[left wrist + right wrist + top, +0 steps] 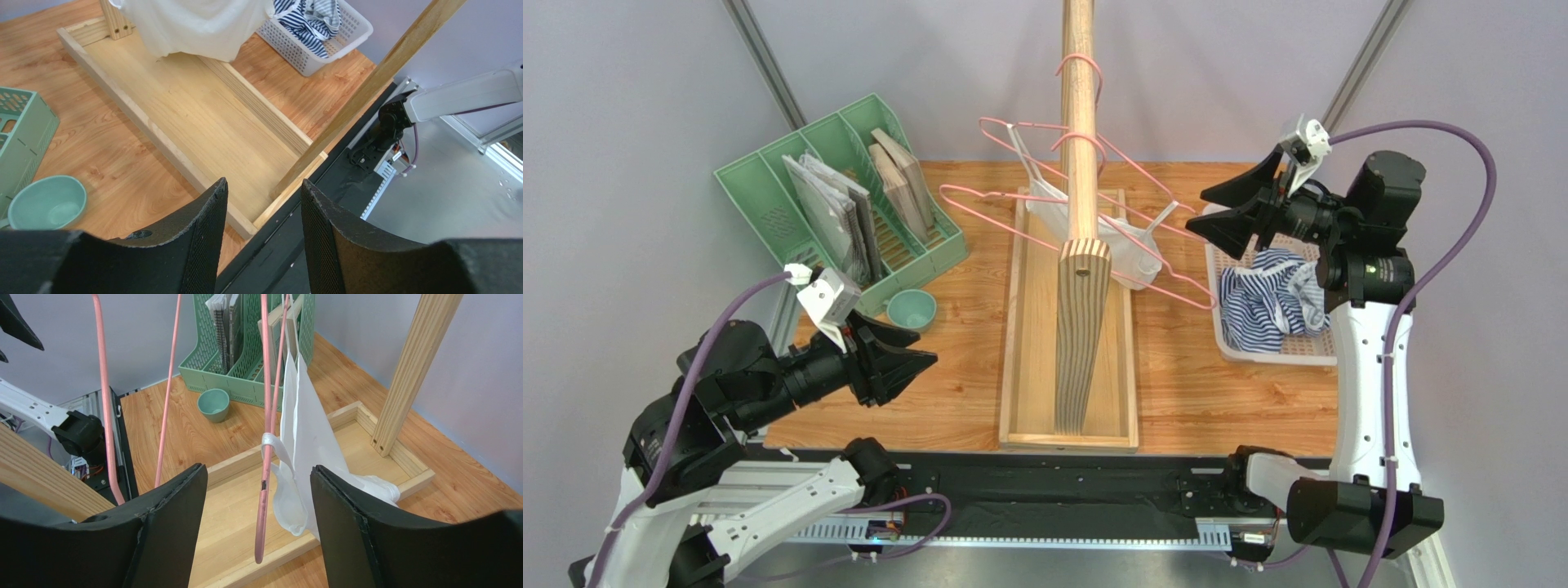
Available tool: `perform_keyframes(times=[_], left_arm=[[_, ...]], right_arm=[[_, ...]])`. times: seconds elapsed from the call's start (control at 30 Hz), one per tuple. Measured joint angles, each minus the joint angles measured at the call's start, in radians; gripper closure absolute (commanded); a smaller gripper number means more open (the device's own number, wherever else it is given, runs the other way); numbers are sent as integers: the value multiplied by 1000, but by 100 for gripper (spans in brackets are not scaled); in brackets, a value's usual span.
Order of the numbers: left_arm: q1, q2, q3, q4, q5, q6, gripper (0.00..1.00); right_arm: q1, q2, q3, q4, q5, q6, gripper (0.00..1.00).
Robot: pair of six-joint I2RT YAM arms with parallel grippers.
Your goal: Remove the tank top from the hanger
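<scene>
Right wrist view, centre frame: the tank top (310, 435) hangs on the pink hanger (265, 478); removal is not yet begun. The right fingers (175, 508) and left fingers (202, 226) stand wide apart, holding nothing.

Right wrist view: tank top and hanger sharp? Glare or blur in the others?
Right wrist: tank top and pink hanger sharp, evenly lit, no glare. Left wrist: the top cropped at the upper edge, nearly washed-out white. Top external: soft light, faint shadows; wooden rail hides part of it.
</scene>
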Motion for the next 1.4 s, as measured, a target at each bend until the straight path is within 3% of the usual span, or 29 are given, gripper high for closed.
perform_keyframes(times=[0.23, 0.33, 0.37, 0.4, 0.47, 0.57, 0.7, 1.2, 1.4], left_arm=[[0, -11, 0, -1, 0, -3, 47], [0, -18, 0, -1, 0, -3, 47], [0, -19, 0, -1, 0, -3, 47], [0, -20, 0, -1, 0, -3, 47], [0, -21, 0, -2, 0, -3, 47], [0, -21, 0, -2, 0, -4, 47], [0, -24, 0, -2, 0, -6, 47], [0, -60, -1, -11, -18, -19, 47], [0, -72, -2, -13, -27, -19, 47]], right_arm=[[93, 45, 0, -50, 71, -71, 44], [135, 75, 2, -78, 103, -97, 58], [146, 87, 3, -86, 118, -106, 72], [163, 98, 4, -93, 134, -114, 76], [188, 116, 6, -101, 172, -127, 79], [219, 135, 13, -111, 217, -135, 92], [224, 138, 19, -116, 239, -143, 99], [223, 139, 66, -108, 248, -113, 100], [223, 136, 121, -2, 249, -29, 100]])
